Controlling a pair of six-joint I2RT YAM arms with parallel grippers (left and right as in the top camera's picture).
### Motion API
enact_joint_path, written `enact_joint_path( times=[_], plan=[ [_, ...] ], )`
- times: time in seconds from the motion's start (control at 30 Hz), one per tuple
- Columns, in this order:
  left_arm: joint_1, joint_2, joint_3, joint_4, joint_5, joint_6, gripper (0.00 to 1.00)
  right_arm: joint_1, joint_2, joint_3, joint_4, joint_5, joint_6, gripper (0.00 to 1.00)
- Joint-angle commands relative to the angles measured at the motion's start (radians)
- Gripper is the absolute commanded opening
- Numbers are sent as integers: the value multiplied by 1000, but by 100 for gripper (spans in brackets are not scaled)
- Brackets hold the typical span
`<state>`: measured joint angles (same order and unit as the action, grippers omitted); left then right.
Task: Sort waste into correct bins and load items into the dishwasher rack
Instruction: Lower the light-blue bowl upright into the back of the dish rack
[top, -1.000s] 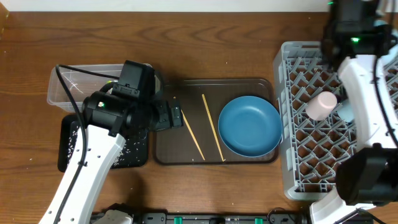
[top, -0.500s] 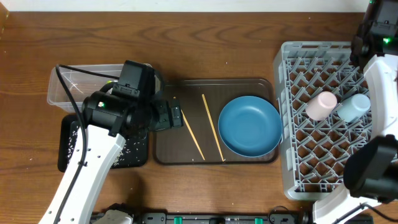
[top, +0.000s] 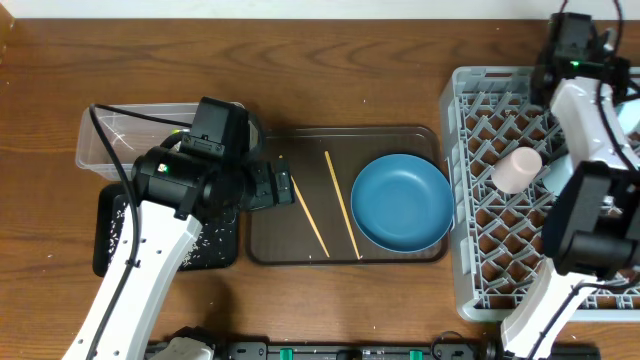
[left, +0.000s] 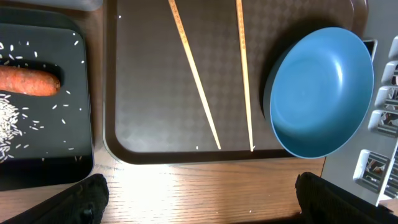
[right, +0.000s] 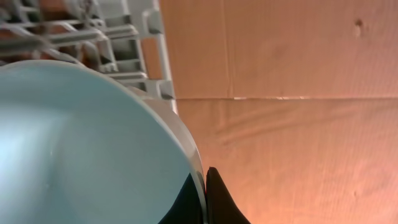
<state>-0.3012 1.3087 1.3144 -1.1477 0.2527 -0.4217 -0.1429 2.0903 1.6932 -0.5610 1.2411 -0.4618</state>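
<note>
My left gripper (left: 199, 202) is open above the left edge of the brown serving tray, holding nothing. On that tray lie two thin wooden chopsticks (top: 341, 203) (left: 194, 71) and the round blue plate (top: 402, 202) (left: 320, 90). My right gripper (right: 204, 177) is shut on the rim of the pale blue bowl (right: 81, 143), held at the far right of the grey dishwasher rack (top: 480, 250). A pink cup (top: 517, 170) lies in the rack. The black tray (left: 43, 155) holds an orange carrot (left: 28, 81) and rice grains (left: 9, 115). The clear tub (top: 110, 140) stands behind it.
The brown serving tray (top: 275, 240) sits between the bins and the rack. My right arm (top: 585, 130) stretches across the rack's right half and hides part of it. A few rice grains lie on the serving tray and on the table.
The right arm has swung back over the rack's right side and now covers the spot where a light blue cup showed. The left arm has not moved.
</note>
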Motion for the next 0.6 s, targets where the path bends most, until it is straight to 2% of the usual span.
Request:
enact_joint_path(
  times=[0.0,0.4,0.47,0.57],
  plan=[
    [5,-7,21,-3,-3,2,99,36,3,13,22,39,-11,1],
    [5,-7,21,-3,-3,2,99,72,3,13,18,34,-12,1],
    [5,-7,21,-3,-3,2,99,72,3,13,19,34,-54,1],
    [5,-7,21,-3,-3,2,99,66,3,13,19,16,-223,1]
  ],
)
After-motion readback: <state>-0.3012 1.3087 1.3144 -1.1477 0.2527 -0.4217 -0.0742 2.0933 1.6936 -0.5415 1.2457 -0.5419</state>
